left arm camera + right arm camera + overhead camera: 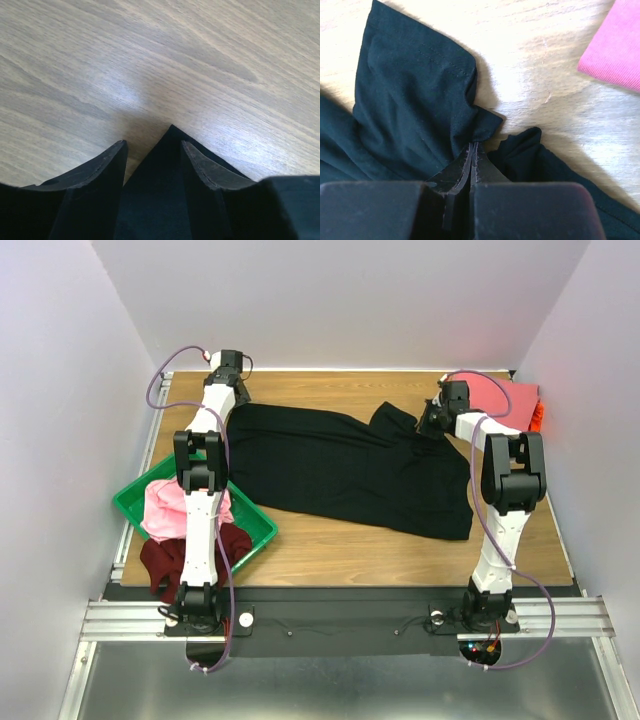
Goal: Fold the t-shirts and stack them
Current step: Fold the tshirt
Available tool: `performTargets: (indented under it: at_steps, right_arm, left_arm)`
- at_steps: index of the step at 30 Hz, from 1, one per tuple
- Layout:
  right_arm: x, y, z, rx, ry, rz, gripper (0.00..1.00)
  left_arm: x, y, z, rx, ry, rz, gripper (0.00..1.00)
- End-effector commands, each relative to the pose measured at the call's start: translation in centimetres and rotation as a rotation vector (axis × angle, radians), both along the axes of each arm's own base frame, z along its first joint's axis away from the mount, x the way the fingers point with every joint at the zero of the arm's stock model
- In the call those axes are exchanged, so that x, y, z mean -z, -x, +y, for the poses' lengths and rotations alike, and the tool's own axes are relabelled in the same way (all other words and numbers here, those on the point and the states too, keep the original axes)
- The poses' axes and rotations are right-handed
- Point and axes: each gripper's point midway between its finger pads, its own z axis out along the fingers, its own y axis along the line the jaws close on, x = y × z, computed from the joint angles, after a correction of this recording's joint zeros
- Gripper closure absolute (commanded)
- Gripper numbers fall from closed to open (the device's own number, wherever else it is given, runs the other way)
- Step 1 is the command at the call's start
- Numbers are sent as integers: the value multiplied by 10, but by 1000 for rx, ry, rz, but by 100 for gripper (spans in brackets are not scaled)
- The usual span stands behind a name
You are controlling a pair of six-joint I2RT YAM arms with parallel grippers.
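Observation:
A large black t-shirt (340, 465) lies spread across the middle of the table. My left gripper (236, 400) is at its far left corner. In the left wrist view it (152, 144) is open, with the pointed corner of the black t-shirt (160, 190) between the fingers. My right gripper (432, 418) is at the shirt's far right side. In the right wrist view it (472, 145) is shut on a bunched fold of the black t-shirt (415, 100) beside the sleeve. A coral-pink t-shirt (505, 398) lies at the far right corner and also shows in the right wrist view (615, 55).
A green tray (255, 528) at the near left holds a light pink t-shirt (170, 508). A dark maroon t-shirt (170, 562) hangs over its front edge. An orange cloth edge (538, 418) shows beside the coral-pink one. White walls enclose the wooden table (330, 550).

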Motion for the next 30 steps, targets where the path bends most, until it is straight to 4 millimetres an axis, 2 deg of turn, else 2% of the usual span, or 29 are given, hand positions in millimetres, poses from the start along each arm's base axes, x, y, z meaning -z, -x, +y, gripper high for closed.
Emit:
performTargets:
  at_steps: [1,3,8,10,14,16,22,23,26,30]
  right_arm:
    - [-39,-10,10,-23,-28,-112,100]
    - [-39,-9,10,-25,-31,-113,100]
    - [-42,-8,12,-22,-43,-117,99]
    - [-42,-7,13,-26,-51,-116,100]
    - [-46,-8,14,-26,-63,-124,100]
    - [-48,-9,15,-26,-67,-126,100]
    - [-62,-16,15,-12,-73,-156,100]
    - [-68,-17,14,-4,-72,-168,100]
    - [-89,-22,8,27,-53,-215,100]
    - [-116,-26,-2,65,-13,-274,100]
  left_arm:
    - [6,4,-7,22,27,33,47]
    - [15,8,-11,36,34,57,51]
    - [29,18,-15,51,47,101,72]
    - [30,20,-15,55,50,108,74]
    - [32,22,-19,76,64,114,93]
    - [26,18,-24,94,83,95,100]
    - [2,6,-35,138,134,13,100]
    - [-1,6,-36,142,137,6,100]
    - [-27,0,-36,153,133,-54,100]
    - [-43,-6,-38,172,136,-98,100]
